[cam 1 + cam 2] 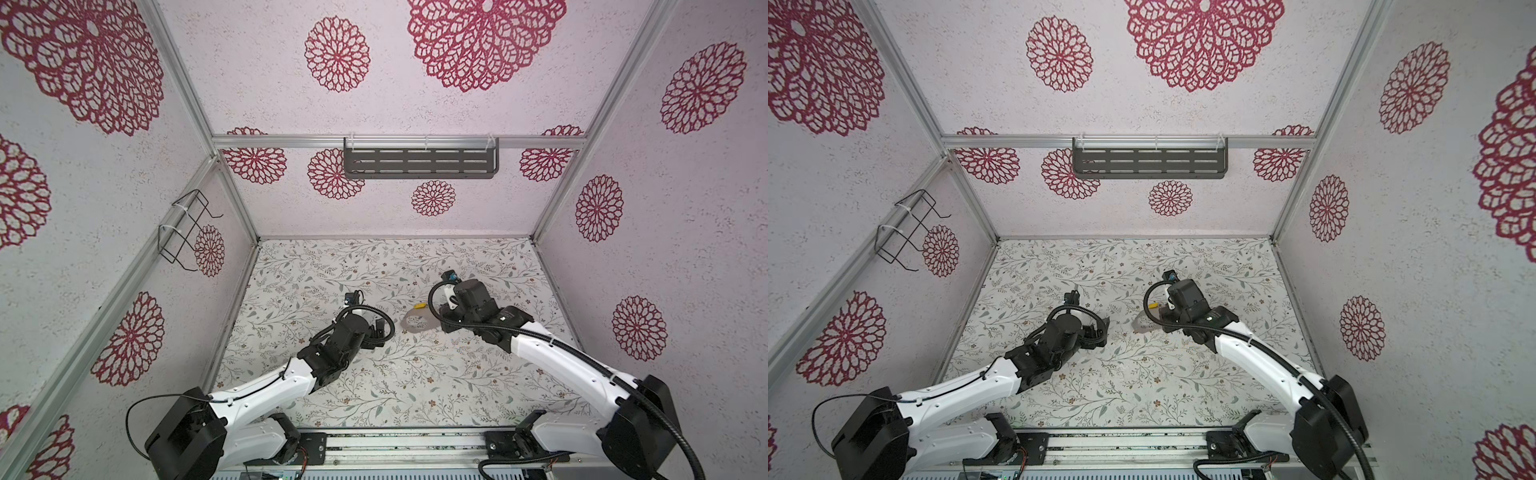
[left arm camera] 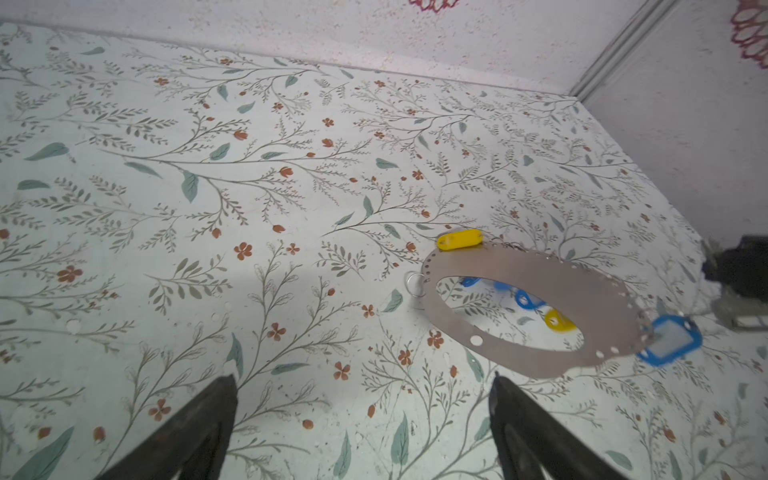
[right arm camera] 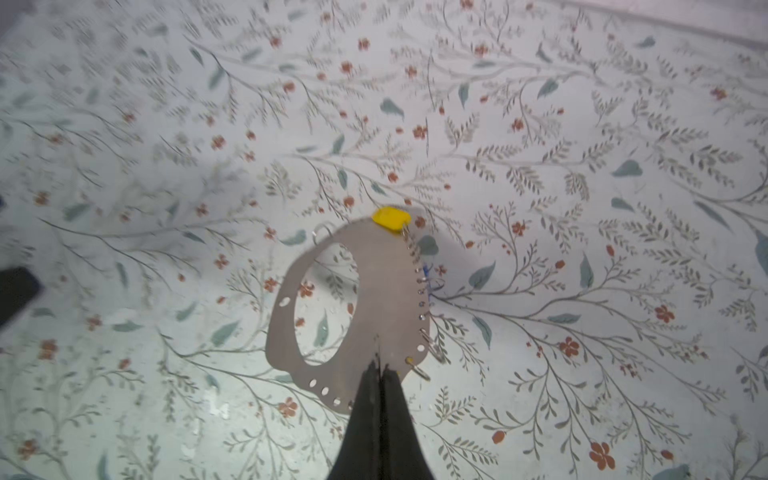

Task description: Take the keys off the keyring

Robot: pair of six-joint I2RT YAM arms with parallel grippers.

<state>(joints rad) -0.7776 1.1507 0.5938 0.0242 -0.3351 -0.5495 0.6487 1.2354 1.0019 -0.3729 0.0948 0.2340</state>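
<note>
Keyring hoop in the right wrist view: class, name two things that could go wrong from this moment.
1. The right gripper pinches only the rim of the flat grey keyring hoop, so it may swivel or slip.
2. The blue and yellow plastic key tags hang loose from its edge; the open left gripper may miss or snag them.

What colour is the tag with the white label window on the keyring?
The tag is blue, clearest in the left wrist view.

Floral tabletop — slotted grey shelf, black wire rack.
</note>
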